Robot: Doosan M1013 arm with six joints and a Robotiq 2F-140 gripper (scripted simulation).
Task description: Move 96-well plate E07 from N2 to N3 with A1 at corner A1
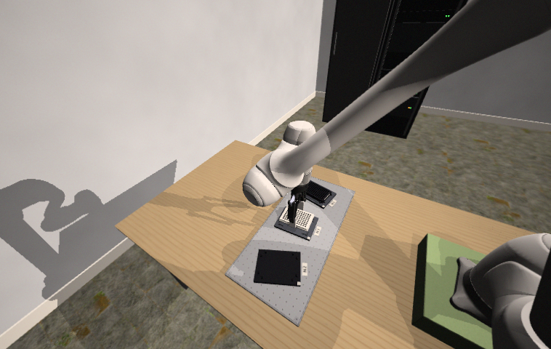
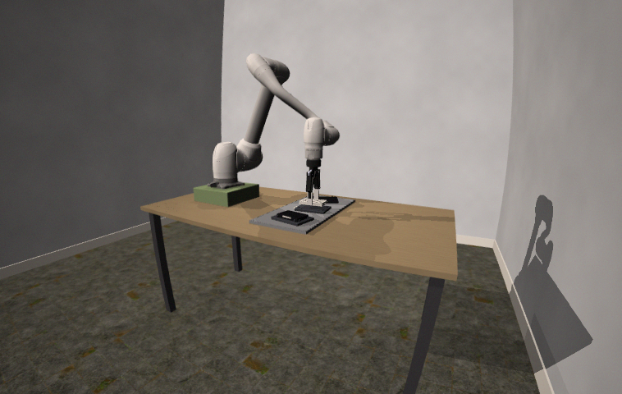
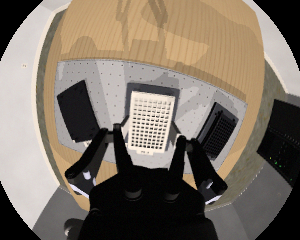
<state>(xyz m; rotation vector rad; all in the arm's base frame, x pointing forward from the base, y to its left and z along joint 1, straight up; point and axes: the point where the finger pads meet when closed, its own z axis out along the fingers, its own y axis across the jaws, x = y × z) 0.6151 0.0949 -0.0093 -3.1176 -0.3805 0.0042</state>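
Note:
The white 96-well plate E07 (image 1: 296,218) is between the fingers of my gripper (image 1: 294,206), which is shut on it. The plate is level, right over the middle nest N3 (image 1: 296,227); I cannot tell whether it touches the nest. In the wrist view the plate (image 3: 152,120) lies lengthwise between the two fingers. In the exterior view the plate (image 2: 313,200) shows just above N3 (image 2: 313,208). The nest N2 (image 1: 277,267) at the near end of the deck is a bare black square. The black plate E01 (image 1: 318,192) rests on the far nest N1.
The three nests stand in a row on a grey deck plate (image 1: 289,246) on the wooden table (image 2: 304,224). The arm's green base block (image 1: 447,281) is at the right. A dark rack (image 1: 378,65) stands behind the table.

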